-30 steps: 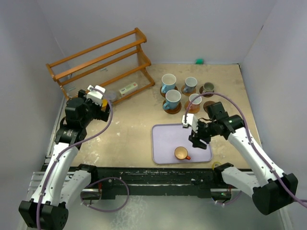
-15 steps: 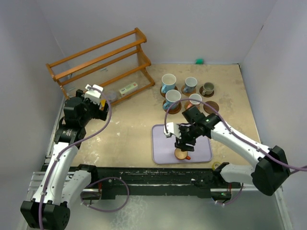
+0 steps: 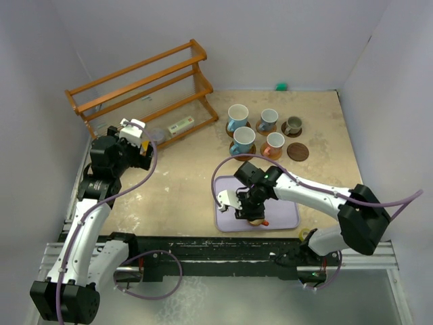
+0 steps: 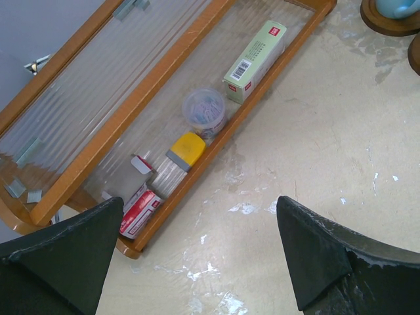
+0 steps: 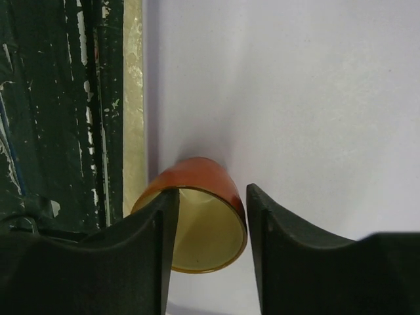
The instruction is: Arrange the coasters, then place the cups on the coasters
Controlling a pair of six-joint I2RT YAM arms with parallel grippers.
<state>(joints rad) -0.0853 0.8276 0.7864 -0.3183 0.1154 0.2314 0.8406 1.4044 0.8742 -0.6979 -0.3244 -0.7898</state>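
Right fingers beside orange cup rim

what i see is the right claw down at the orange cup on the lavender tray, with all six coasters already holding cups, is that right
Not all six. Only five coasters hold cups; the dark coaster at the far right is bare, as the top external view shows. The rest stands: the right claw is down at the orange cup on the lavender tray.
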